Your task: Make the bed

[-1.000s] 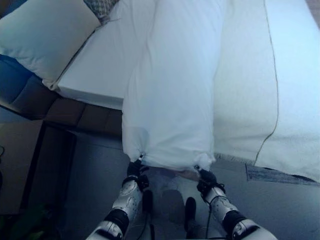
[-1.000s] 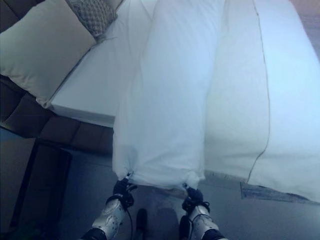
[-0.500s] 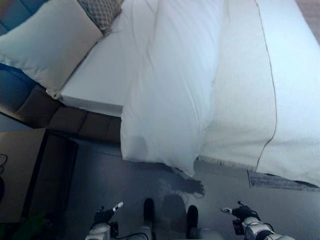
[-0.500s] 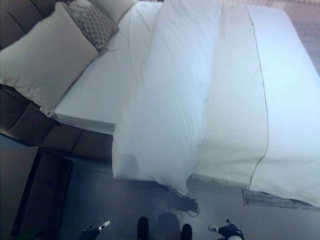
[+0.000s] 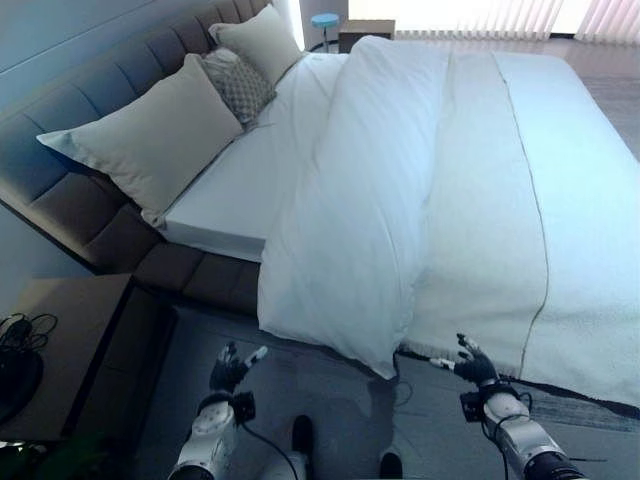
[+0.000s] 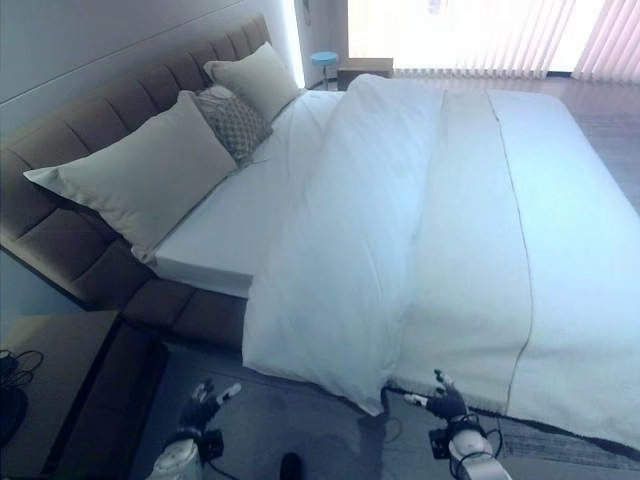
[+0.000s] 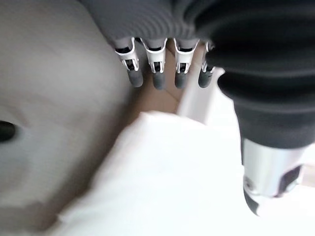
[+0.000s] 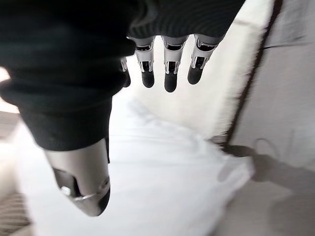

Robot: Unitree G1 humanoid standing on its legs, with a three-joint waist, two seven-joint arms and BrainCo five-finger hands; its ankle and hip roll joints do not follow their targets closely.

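So both hands are empty right now. The left hand (image 5: 228,368) sits low around 7 o'clock in the head view with its fingers spread loose, and the right hand (image 5: 472,362) is at about 5 o'clock, fingers straight and apart too; the wrist views back that up, nothing pinched in either.

The duvet (image 5: 370,190) lies bunched in a long ridge down the middle of the bed (image 5: 215,200), its near corner hanging over the side toward the floor (image 5: 300,390), roughly between the two hands. To the right of it there's a flatter blanket (image 5: 490,220) with a thin dark seam line.

My take on doing this well: grab the hanging edge with both hands set wide, not close together, and pull evenly so the ridge flattens instead of twisting. Watch the drooping corner, it looks likely to drag on the floor.

Room-wise: padded headboard (image 5: 90,110) up at 10 o'clock, big pale pillow (image 5: 160,140), a patterned cushion (image 5: 240,85), another pillow (image 5: 262,42) behind it, a nightstand (image 5: 60,330) at 8 o'clock, and vertical blinds (image 6: 480,35) at 12.
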